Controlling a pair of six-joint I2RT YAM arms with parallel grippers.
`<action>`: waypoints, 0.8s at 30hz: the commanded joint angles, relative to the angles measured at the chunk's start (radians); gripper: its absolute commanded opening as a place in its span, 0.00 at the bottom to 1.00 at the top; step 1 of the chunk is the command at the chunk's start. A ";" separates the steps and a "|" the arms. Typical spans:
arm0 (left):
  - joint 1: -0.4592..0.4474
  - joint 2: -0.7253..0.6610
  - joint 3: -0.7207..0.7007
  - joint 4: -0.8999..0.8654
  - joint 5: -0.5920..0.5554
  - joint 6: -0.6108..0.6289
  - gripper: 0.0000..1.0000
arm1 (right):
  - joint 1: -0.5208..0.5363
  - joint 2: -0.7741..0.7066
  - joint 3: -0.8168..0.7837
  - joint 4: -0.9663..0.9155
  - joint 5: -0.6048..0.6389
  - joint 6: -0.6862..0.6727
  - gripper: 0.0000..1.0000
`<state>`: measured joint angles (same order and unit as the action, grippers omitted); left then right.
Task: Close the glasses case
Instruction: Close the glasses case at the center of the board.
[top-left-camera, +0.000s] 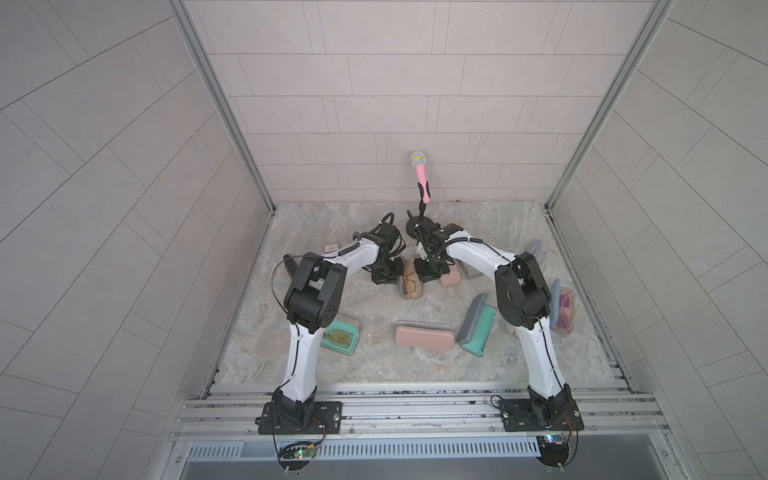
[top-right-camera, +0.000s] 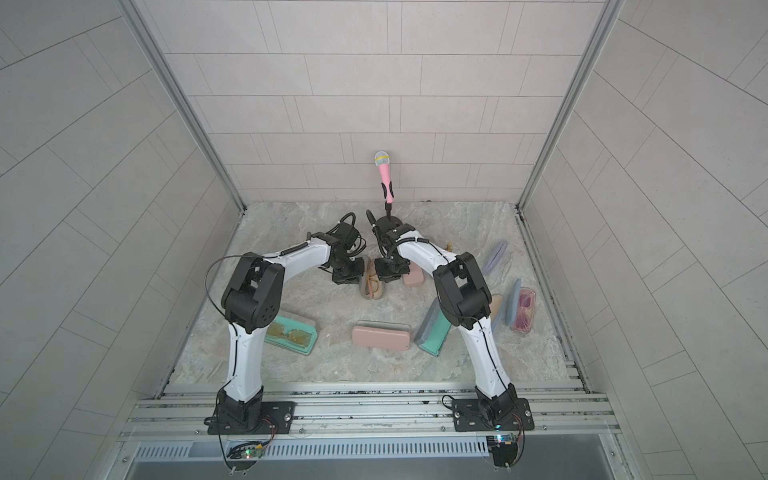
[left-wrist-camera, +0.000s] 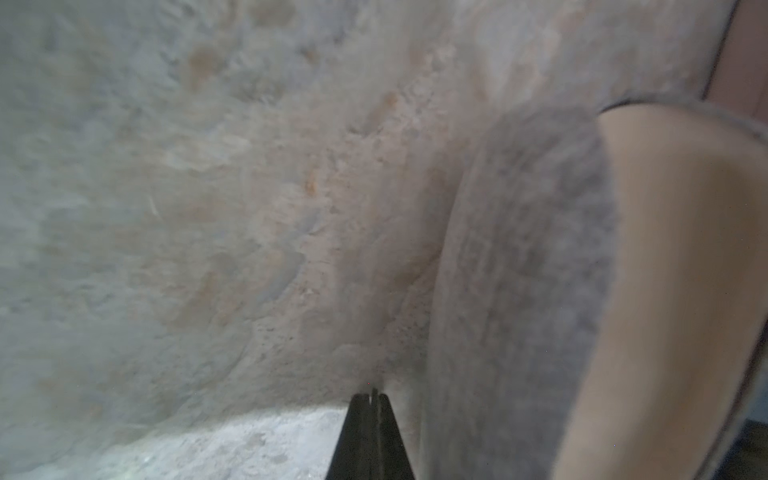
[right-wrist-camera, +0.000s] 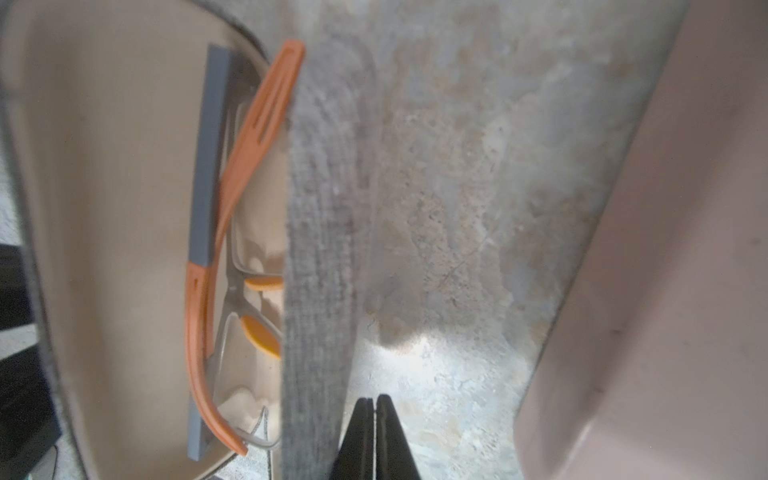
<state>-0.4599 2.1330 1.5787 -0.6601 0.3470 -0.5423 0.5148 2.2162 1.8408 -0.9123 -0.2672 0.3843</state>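
Observation:
The glasses case (top-left-camera: 412, 286) (top-right-camera: 371, 286), grey felt outside and beige inside, lies open mid-table with orange-armed glasses (right-wrist-camera: 232, 187) in it. My left gripper (top-left-camera: 384, 277) (top-right-camera: 347, 272) stands low against its left side. In the left wrist view it (left-wrist-camera: 371, 399) is shut and empty, just beside the case's grey outer wall (left-wrist-camera: 519, 270). On the case's right side is my right gripper (top-left-camera: 430, 272) (top-right-camera: 388, 270). The right wrist view shows it (right-wrist-camera: 374, 401) shut on nothing, close alongside the grey wall (right-wrist-camera: 320, 249). I cannot tell whether either gripper touches the felt.
A small pink case (top-left-camera: 451, 277) (right-wrist-camera: 665, 291) lies just to the right of the right gripper. A pink microphone on a stand (top-left-camera: 420, 174) rises at the back. Nearer the front lie a closed pink case (top-left-camera: 424, 338), an open teal case with glasses (top-left-camera: 340, 336) and a teal-grey case (top-left-camera: 477, 324).

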 joint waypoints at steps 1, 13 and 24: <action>-0.020 0.018 0.051 0.003 0.028 -0.004 0.00 | 0.024 0.016 0.034 -0.017 -0.054 -0.044 0.08; -0.046 -0.008 0.054 0.061 0.105 0.017 0.00 | 0.031 0.023 0.051 0.052 -0.286 -0.082 0.08; -0.046 -0.055 -0.007 0.144 0.188 0.053 0.00 | 0.025 -0.012 0.019 0.088 -0.367 -0.155 0.09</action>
<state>-0.4713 2.1281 1.5806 -0.6476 0.3916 -0.5003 0.4988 2.2295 1.8618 -0.9241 -0.4694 0.2806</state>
